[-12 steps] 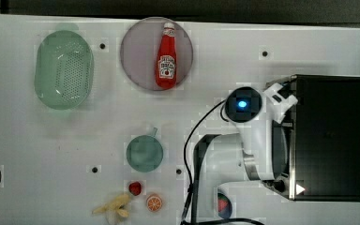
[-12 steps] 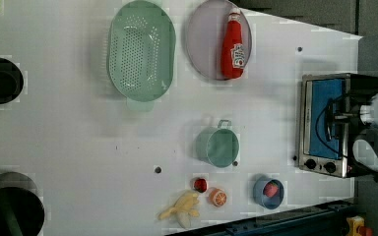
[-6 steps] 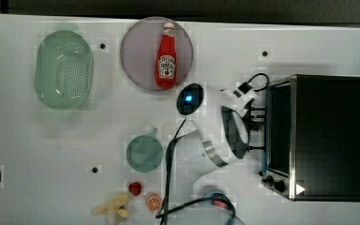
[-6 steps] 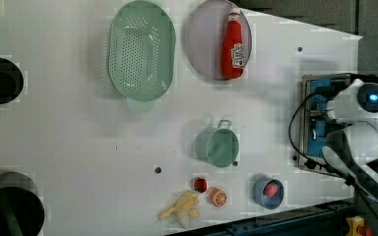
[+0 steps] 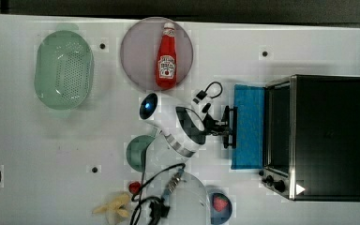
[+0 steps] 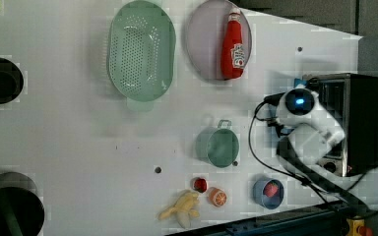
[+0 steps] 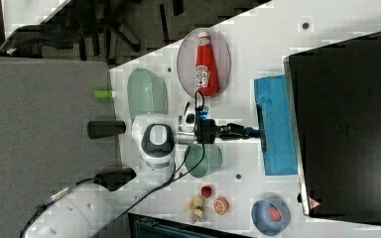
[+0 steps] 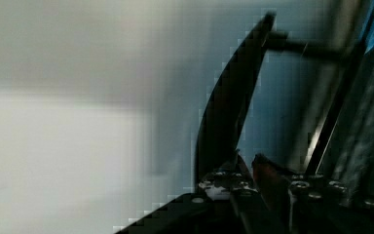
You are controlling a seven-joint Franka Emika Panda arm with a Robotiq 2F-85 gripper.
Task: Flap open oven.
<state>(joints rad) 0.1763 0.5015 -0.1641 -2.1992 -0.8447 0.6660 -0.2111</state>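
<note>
The black oven (image 5: 328, 136) stands at the top view's right, with its blue-tinted door (image 5: 248, 126) swung most of the way down. My gripper (image 5: 226, 127) is at the door's dark bar handle (image 5: 231, 127), on the door's outer edge, shut on it. In the right view the gripper (image 7: 252, 132) meets the handle (image 7: 261, 126) at about mid-length, in front of the oven (image 7: 347, 124). The wrist view has the handle (image 8: 229, 107) running close past my fingers. The arm hides most of the oven (image 6: 366, 123) front in the left view.
A ketchup bottle (image 5: 166, 58) lies on a round plate (image 5: 138, 51) behind the arm. A green colander (image 5: 63, 68) sits at the top view's left. A green cup (image 5: 138, 152), a blue bowl (image 5: 220, 205), a banana (image 5: 112, 206) and a tomato (image 5: 134, 187) lie near the arm's base.
The arm has drawn back toward the top view's left with the handle. The oven door went from closed to mostly open.
</note>
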